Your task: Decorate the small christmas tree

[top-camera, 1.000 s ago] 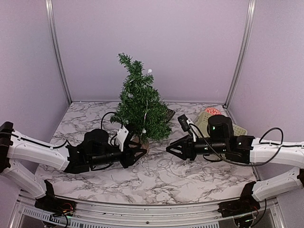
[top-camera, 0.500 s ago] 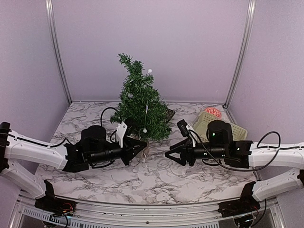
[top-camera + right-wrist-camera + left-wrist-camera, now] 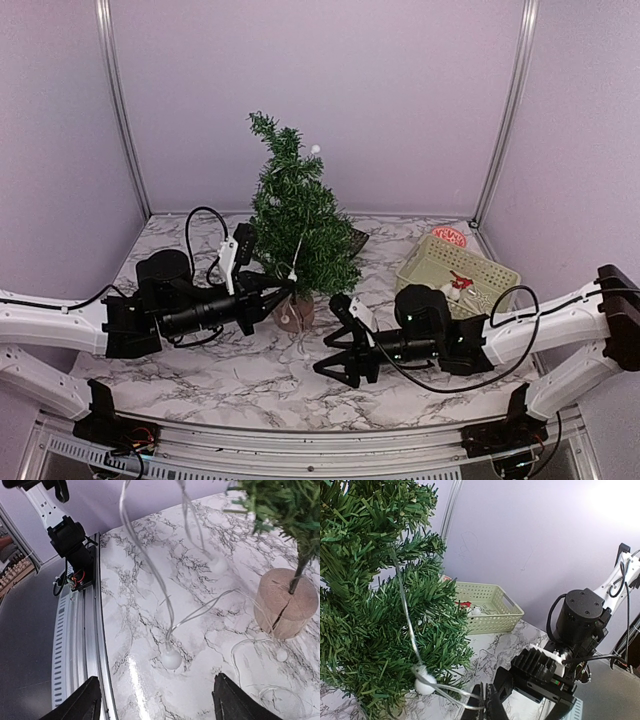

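The grey-veined marble surface [image 3: 230, 375] sits between lilac walls [image 3: 330, 90] and metal corner posts [image 3: 118, 110]. The small christmas tree [image 3: 297, 225] stands far-centre, with a basket [image 3: 480, 268] far right. The left end effector [image 3: 282, 291] pinches a clear bulb string [image 3: 405, 615] beside the tree. The right end effector [image 3: 157, 680] gapes wide, near-centre.

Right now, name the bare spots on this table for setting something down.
Free: table's back-left corner behind the left arm; marble between small christmas tree and basket. Crowded: around the log base, where wire and bulbs lie.
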You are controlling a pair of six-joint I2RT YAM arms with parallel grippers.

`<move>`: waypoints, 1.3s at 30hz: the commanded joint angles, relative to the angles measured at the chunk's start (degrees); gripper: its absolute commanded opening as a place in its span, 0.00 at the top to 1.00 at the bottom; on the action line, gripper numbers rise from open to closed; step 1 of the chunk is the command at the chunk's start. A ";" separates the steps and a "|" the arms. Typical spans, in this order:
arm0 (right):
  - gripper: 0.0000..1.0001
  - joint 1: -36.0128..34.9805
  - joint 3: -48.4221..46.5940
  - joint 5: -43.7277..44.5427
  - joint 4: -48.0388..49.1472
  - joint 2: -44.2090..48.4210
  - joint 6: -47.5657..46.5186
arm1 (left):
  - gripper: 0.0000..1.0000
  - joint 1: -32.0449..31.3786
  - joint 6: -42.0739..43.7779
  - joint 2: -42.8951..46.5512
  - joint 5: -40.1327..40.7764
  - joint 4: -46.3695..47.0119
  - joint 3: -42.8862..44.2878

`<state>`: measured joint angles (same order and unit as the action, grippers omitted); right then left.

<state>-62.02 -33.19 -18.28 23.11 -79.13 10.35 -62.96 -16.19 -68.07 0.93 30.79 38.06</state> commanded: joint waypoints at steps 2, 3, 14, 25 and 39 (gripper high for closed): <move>0.24 -2.11 -1.76 2.40 8.81 -2.98 -3.29 | 1.00 -0.47 -1.07 2.16 0.97 -2.50 2.98; 0.25 -2.21 -1.71 2.97 9.92 -3.37 -3.62 | 1.00 -0.49 -1.12 2.42 0.92 -2.83 3.18; 0.32 -2.92 2.73 8.37 8.18 2.45 -14.86 | 1.00 -0.50 0.71 6.96 -4.47 -14.50 9.53; 0.27 -2.93 1.08 7.64 14.12 -1.38 -16.85 | 1.00 -0.50 2.15 9.97 -4.93 -25.90 19.96; 0.29 -2.95 -7.92 0.17 31.53 -18.39 -13.65 | 1.00 -0.50 1.73 9.80 -1.29 -25.87 25.31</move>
<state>-64.51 -37.21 -14.98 48.03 -95.04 -4.27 -63.18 -14.98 -59.05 -2.26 5.61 61.14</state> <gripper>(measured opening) 0.710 0.005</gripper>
